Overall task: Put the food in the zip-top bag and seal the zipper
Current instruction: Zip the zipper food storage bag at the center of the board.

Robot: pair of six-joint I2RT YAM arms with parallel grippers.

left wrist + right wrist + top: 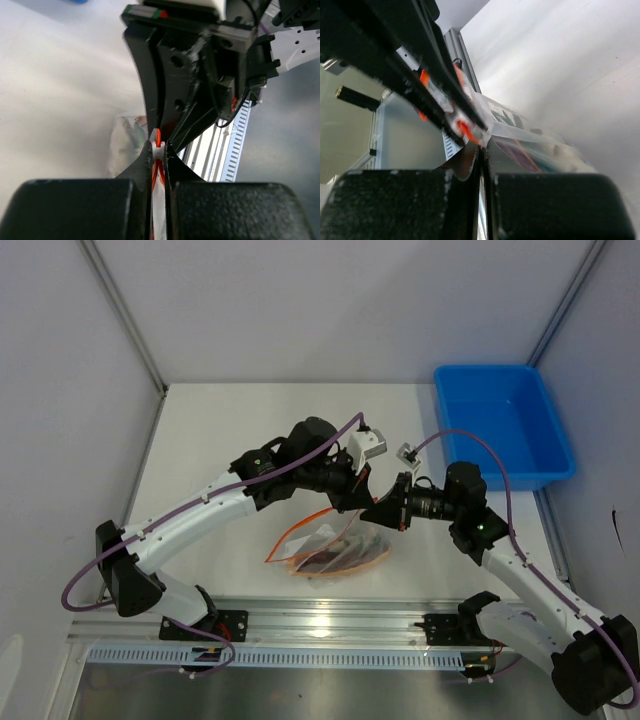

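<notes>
The clear zip-top bag (330, 548) lies on the table near the front edge, with dark food shapes (345, 545) inside it. Its orange-red zipper (292, 539) runs up to the bag's right corner, where both grippers meet. My left gripper (358, 496) is shut on the zipper (157, 134) at a small white slider (158, 151). My right gripper (377, 512) is shut on the bag's edge (492, 131) right beside it. In the right wrist view, dark red and teal food (520, 150) shows blurred through the plastic. Single food pieces cannot be told apart.
A blue plastic tray (555, 455) stands at the back right. A metal rail (330, 620) runs along the near edge just in front of the bag. Grey walls close in the table at left, back and right.
</notes>
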